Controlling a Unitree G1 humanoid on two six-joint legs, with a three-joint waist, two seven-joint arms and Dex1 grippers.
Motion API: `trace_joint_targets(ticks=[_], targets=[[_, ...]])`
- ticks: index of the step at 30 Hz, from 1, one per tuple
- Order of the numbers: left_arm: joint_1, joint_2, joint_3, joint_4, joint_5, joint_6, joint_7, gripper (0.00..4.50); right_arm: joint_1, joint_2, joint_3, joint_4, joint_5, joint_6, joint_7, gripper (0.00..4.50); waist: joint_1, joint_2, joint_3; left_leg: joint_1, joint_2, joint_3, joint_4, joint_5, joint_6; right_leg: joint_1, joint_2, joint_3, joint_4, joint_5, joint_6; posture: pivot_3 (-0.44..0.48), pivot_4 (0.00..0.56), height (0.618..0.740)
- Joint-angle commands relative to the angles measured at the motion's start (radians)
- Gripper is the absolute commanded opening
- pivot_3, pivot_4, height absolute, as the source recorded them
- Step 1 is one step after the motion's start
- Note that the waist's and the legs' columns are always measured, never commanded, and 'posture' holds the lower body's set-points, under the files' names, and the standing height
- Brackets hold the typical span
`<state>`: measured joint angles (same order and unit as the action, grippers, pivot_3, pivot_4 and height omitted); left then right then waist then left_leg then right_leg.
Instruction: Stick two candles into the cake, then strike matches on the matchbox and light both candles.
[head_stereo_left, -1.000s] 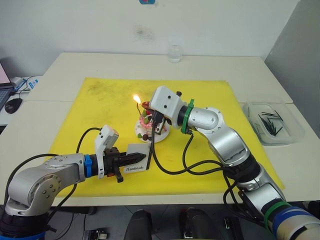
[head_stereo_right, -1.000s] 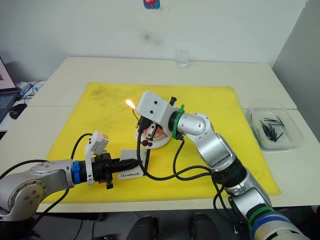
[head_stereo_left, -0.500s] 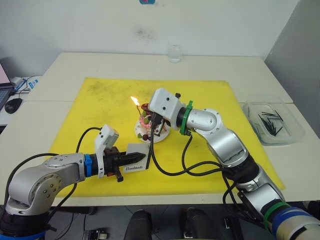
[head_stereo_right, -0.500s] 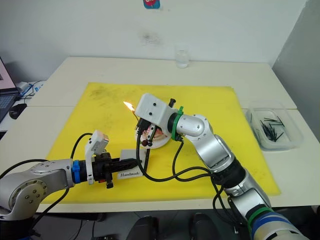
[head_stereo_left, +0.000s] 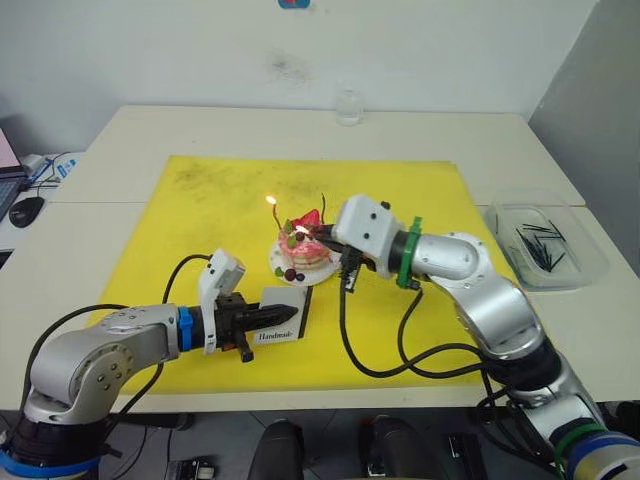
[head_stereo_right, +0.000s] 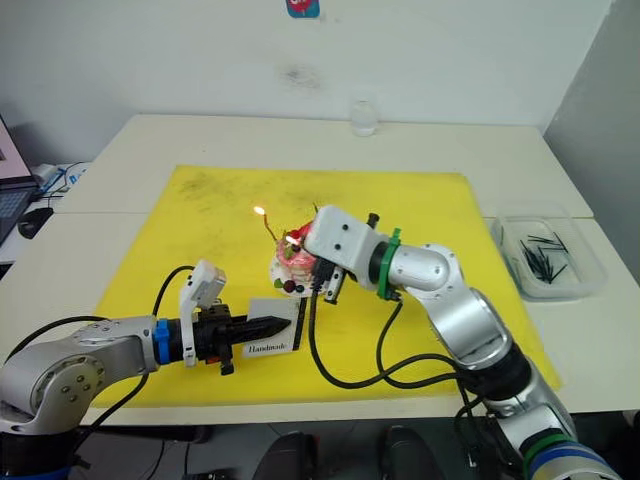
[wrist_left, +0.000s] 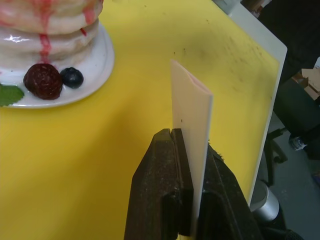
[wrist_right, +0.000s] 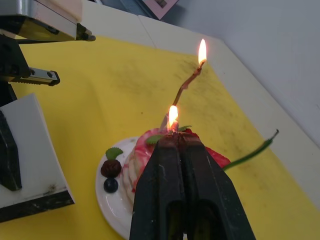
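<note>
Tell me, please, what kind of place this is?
Probably a robot test room or lab, not a kitchen. A pale table against a bare wall carries a yellow mat, a clear tray of matches, and a laptop with cables at its edge.

Looks like a lab or office test room: plain white wall (head_stereo_left: 150, 50), pale desks (head_stereo_left: 200, 130) pushed together, yellow mat (head_stereo_left: 200, 200) as a work surface, laptop (head_stereo_right: 8, 150), mouse (head_stereo_left: 27, 209) and cables (head_stereo_left: 50, 165) at the left edge, clear bin (head_stereo_left: 545, 240) of sticks at right.
</note>
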<state>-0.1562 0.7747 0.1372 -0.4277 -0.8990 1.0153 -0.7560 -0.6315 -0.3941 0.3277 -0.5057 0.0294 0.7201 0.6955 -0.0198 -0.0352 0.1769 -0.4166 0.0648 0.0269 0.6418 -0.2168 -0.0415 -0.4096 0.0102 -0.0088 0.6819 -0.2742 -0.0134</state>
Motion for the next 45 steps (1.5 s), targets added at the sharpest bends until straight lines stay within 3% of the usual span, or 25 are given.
trace_joint_targets(ticks=[1, 6, 11, 19, 26, 29, 40, 43, 45], targets=[[-0.018, -0.018, -0.005, -0.015, -0.015, -0.008, -0.002, 0.00, 0.036, -0.058, -0.147, -0.104, 0.044, 0.092, -0.010, 0.03, 0.000, 0.000, 0.000, 0.000, 0.000, 0.000, 0.000, 0.000, 0.000, 0.000, 0.000, 0.001, 0.000, 0.000, 0.000, 0.000, 0.150, 0.740], [-0.023, -0.050, -0.025, -0.019, -0.016, -0.006, 0.006, 0.00, 0.119, -0.194, -0.445, -0.107, 0.090, 0.242, -0.033, 0.03, 0.009, 0.000, 0.000, 0.000, -0.001, 0.001, 0.000, 0.000, 0.000, 0.000, -0.002, 0.001, -0.001, 0.000, 0.000, 0.000, 0.150, 0.740], [-0.025, -0.081, -0.049, -0.018, -0.008, -0.010, 0.013, 0.00, 0.163, -0.256, -0.624, 0.073, 0.068, 0.226, -0.128, 0.03, 0.010, 0.000, 0.000, 0.001, -0.001, 0.003, 0.000, 0.000, 0.000, 0.000, -0.001, 0.002, -0.001, 0.000, 0.000, 0.000, 0.150, 0.740], [-0.023, -0.121, -0.064, -0.026, -0.005, -0.014, 0.039, 0.00, 0.145, -0.253, -0.724, 0.446, 0.031, 0.123, -0.330, 0.03, 0.011, 0.000, 0.000, 0.000, -0.001, 0.004, 0.000, 0.000, 0.000, 0.000, 0.002, 0.002, 0.000, 0.000, 0.000, 0.000, 0.150, 0.740], [-0.004, -0.135, -0.057, -0.043, -0.010, -0.016, 0.064, 0.00, 0.088, -0.184, -0.817, 0.567, 0.065, 0.132, -0.494, 0.03, 0.007, 0.001, 0.000, 0.000, -0.001, 0.004, 0.000, 0.000, 0.000, 0.000, 0.002, 0.003, 0.000, 0.000, 0.000, 0.000, 0.150, 0.740], [0.000, -0.139, -0.056, -0.049, -0.013, -0.015, 0.071, 0.00, 0.075, -0.164, -0.844, 0.581, 0.079, 0.129, -0.545, 0.64, 0.007, 0.002, 0.000, 0.000, -0.001, 0.004, 0.000, 0.000, 0.000, 0.000, 0.003, 0.003, 0.000, 0.000, 0.000, 0.000, 0.150, 0.740], [-0.008, -0.141, -0.060, -0.043, -0.008, -0.021, 0.071, 0.00, 0.100, -0.170, -0.830, 0.488, 0.113, 0.054, -0.573, 4.47, 0.004, 0.002, 0.000, 0.000, -0.001, 0.005, 0.000, 0.000, 0.000, 0.000, 0.003, 0.004, 0.000, 0.000, 0.000, 0.000, 0.150, 0.740], [-0.011, -0.138, -0.059, -0.039, -0.007, -0.022, 0.066, 0.00, 0.116, -0.182, -0.795, 0.414, 0.133, -0.003, -0.516, 4.47, 0.003, 0.003, 0.001, 0.000, -0.001, 0.005, -0.001, 0.000, 0.000, 0.000, 0.003, 0.004, 0.000, 0.000, 0.000, 0.000, 0.150, 0.740], [-0.013, -0.133, -0.057, -0.034, -0.005, -0.023, 0.061, 0.00, 0.142, -0.193, -0.739, 0.330, 0.182, -0.047, -0.400, 4.47, 0.002, 0.003, 0.001, 0.000, -0.001, 0.005, -0.001, 0.000, 0.000, 0.000, 0.004, 0.004, 0.000, 0.000, 0.000, 0.000, 0.150, 0.740]])
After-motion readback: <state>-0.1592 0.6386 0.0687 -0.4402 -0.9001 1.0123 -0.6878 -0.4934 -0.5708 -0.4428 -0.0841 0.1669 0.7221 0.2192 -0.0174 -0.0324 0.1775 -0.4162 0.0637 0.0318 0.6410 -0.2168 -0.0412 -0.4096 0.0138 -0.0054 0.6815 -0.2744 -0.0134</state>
